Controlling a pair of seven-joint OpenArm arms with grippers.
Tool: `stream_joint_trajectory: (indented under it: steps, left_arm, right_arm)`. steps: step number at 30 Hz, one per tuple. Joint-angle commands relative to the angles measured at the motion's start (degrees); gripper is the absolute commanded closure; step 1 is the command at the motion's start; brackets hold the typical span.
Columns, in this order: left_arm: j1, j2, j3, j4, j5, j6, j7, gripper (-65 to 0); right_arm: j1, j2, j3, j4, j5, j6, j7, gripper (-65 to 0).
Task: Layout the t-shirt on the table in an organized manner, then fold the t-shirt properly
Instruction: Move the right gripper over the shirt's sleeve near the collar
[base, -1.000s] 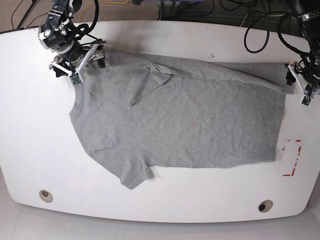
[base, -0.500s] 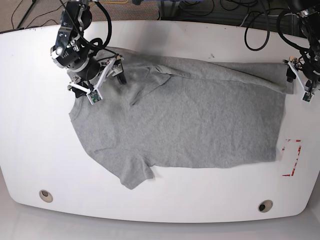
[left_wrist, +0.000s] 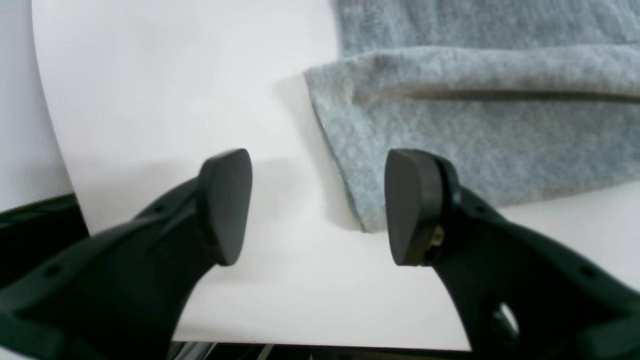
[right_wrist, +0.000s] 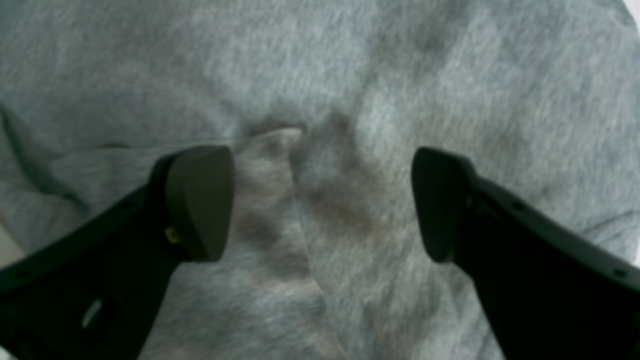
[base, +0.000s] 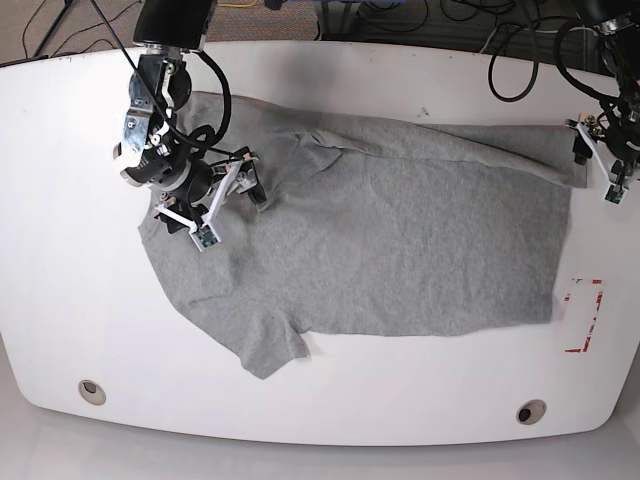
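- T-shirt (base: 380, 235) lay spread across the middle of the table (base: 330, 70), plain side up, lettering not visible; one sleeve stuck out toward the table's near edge, and a fold of cloth (base: 310, 150) sat doubled over on the shirt's far shoulder area.
- Step judged: laying out, not yet folding. The doubled flap and the rolled far edge wanted flattening first.
- Right gripper (right_wrist: 320, 200) hung above the shirt's collar end, jaws spread wide, nothing between them; a raised pleat (right_wrist: 280, 137) showed just beyond the tips.
- Left gripper (left_wrist: 317, 205) sat at the shirt's hem corner (left_wrist: 357, 220), jaws wide apart, empty, straddling the corner's edge; whether a pad touched cloth, unclear.
- Next move, by my reckoning: right arm drops, pinches the flap, draws it outward; the left could pin the hem corner.
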Motion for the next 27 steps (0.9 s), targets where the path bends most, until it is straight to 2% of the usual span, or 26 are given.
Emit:
stream_joint_trajectory:
  steps: [1,16,20,27]
  left_arm:
    - [-0.3,-1.3,-0.4,0.7,-0.2,0.1,-0.8,-39.2]
    - [-0.3,-1.3,-0.4,0.7,-0.2,0.1,-0.8,-39.2]
    - [-0.3,-1.2,-0.4,0.7,-0.2,0.1,-0.8,-39.2]
    - [-0.3,-1.1,-0.4,0.7,-0.2,0.1,-0.8,-39.2]
  right_arm:
    - [2.0,-0.1,-1.4,0.0,0.8,0.2,0.5,-52.5]
    - [2.8,-2.0,-2.6,-3.1,0.6,0.2,0.3,-52.0]
    - [2.8,-2.0,-2.6,-4.1,0.6,0.2,0.3,-46.5]
    - [2.9,-1.9,-2.6,-7.8,0.6,0.2,1.1,-28.5]
